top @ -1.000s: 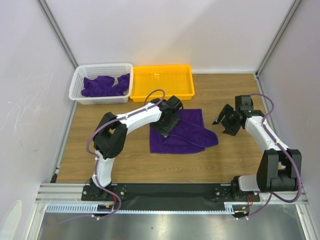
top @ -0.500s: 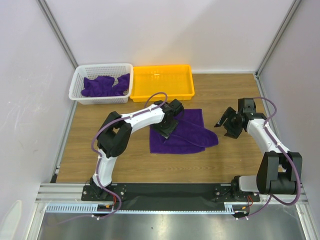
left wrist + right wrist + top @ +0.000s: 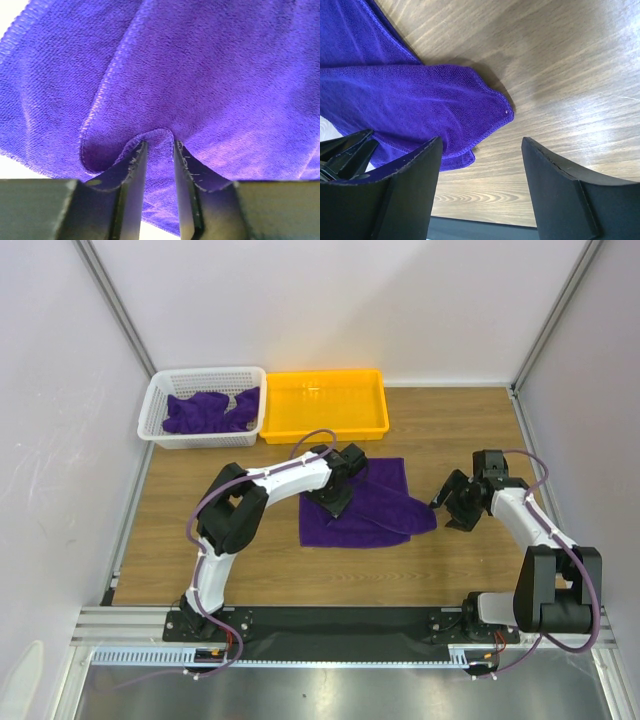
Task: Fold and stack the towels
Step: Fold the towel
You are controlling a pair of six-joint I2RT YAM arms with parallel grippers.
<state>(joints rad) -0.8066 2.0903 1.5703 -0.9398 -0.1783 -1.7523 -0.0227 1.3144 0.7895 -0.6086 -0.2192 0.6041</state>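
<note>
One purple towel (image 3: 372, 508) lies partly folded and rumpled on the wooden table, below the yellow tray. My left gripper (image 3: 335, 498) is pressed down on its left part. In the left wrist view, that gripper (image 3: 159, 145) is shut on a raised ridge of the towel (image 3: 200, 75), and cloth fills the narrow gap between the jaws. More towels (image 3: 205, 412) lie bunched in the white basket. My right gripper (image 3: 455, 505) hangs open just right of the towel's pointed right corner. In its wrist view the gripper (image 3: 481, 141) frames bare wood beside the towel's corner (image 3: 410, 105).
A white mesh basket (image 3: 205, 374) stands at the back left, and next to it is a yellow tray (image 3: 325, 376) with nothing in it. White walls and metal posts close off the table's sides.
My left jaws have closed in and gathered a ridge of towel. The right arm has drawn nearer and lower, toward the towel's right corner, jaws still wide.
</note>
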